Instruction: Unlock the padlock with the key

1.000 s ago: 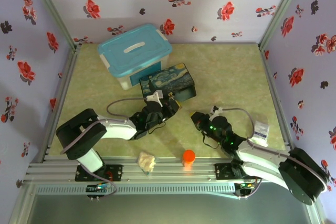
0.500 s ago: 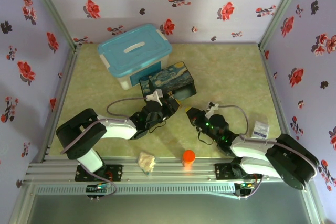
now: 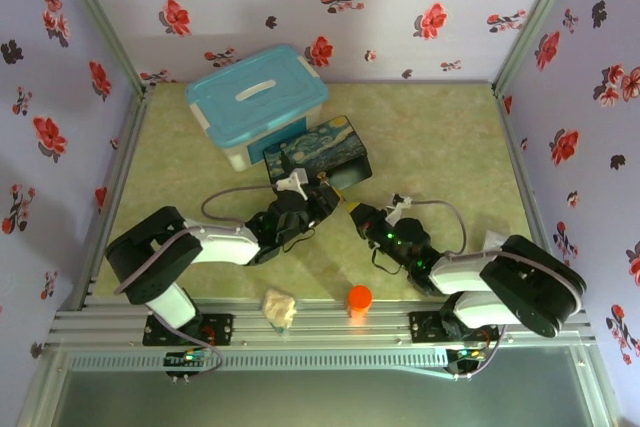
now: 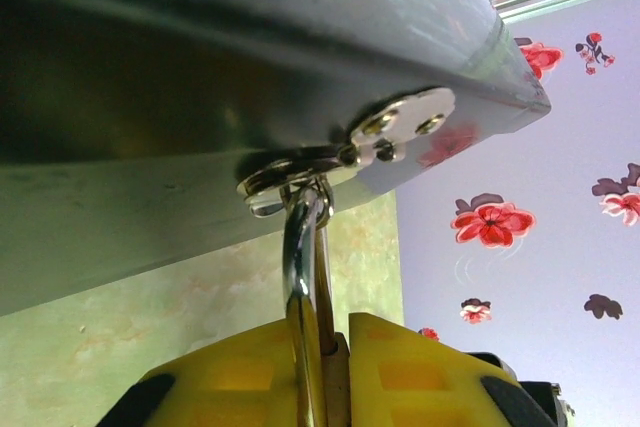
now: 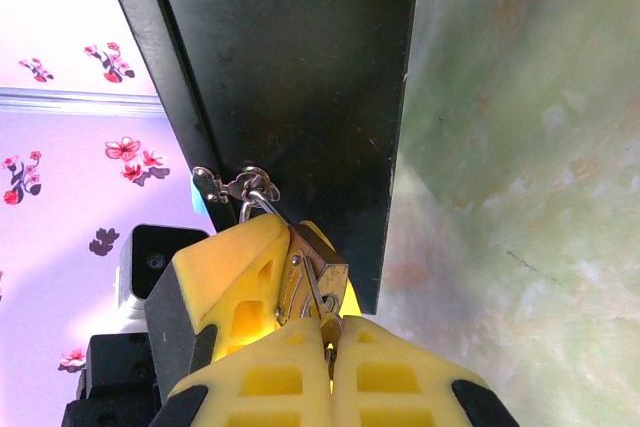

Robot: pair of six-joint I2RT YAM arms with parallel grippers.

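Observation:
The brass padlock (image 5: 311,278) hangs by its silver shackle (image 4: 300,247) from the hasp (image 4: 400,127) of the painted tin box (image 3: 320,152). My left gripper (image 4: 335,337) is shut on the padlock's body, with its yellow fingers (image 5: 230,277) on either side. My right gripper (image 5: 333,339) is shut on the small key (image 5: 330,324), whose tip touches the bottom face of the lock; how far it is in I cannot tell. In the top view the left gripper (image 3: 325,202) and the right gripper (image 3: 356,213) meet just in front of the tin box.
A blue-lidded plastic box (image 3: 255,102) stands behind the tin box. An orange cylinder (image 3: 359,299) and a beige lump (image 3: 280,307) sit near the front rail. Flowered walls enclose the green table (image 3: 430,137).
My right gripper has travelled left and away from the base, bringing the key up to the padlock. The left gripper has kept its hold, and the tin box has shifted slightly left.

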